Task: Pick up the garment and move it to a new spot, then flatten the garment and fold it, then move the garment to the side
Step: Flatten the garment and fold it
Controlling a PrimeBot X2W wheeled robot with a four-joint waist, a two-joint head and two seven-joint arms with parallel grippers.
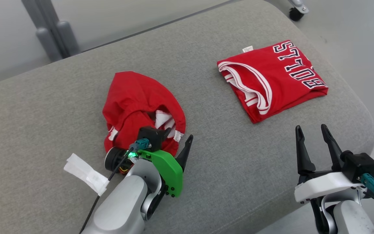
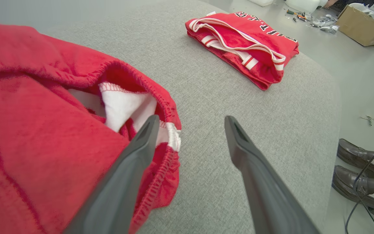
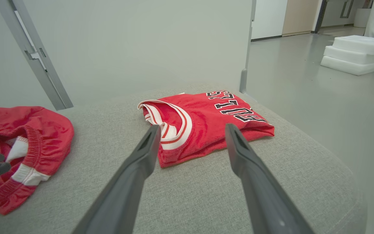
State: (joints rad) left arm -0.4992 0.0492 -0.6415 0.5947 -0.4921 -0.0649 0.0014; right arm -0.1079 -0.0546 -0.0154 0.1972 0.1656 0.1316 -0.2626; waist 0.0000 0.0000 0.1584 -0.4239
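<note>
A crumpled red garment (image 1: pixel 138 104) with white trim lies on the left part of the grey cushion (image 1: pixel 213 143). It also spreads over the left of the left wrist view (image 2: pixel 44 130) and shows in the right wrist view (image 3: pixel 34 136). My left gripper (image 1: pixel 177 136) is open at its near edge. In the left wrist view (image 2: pixel 192 119) one finger rests over the elastic hem and the other over bare cushion. My right gripper (image 1: pixel 311 128) stands open and empty near the cushion's front right, pointing (image 3: pixel 192 127) at a folded red jersey (image 3: pixel 206 123).
The folded red jersey (image 1: pixel 271 79) with black lettering lies at the cushion's far right. The cushion drops off to floor on the right, where a person's dark shoes (image 2: pixel 359 182) stand. Grey metal legs (image 1: pixel 52 35) rise behind; a cardboard box (image 2: pixel 362 26) and white foam slabs (image 3: pixel 355 53) sit farther off.
</note>
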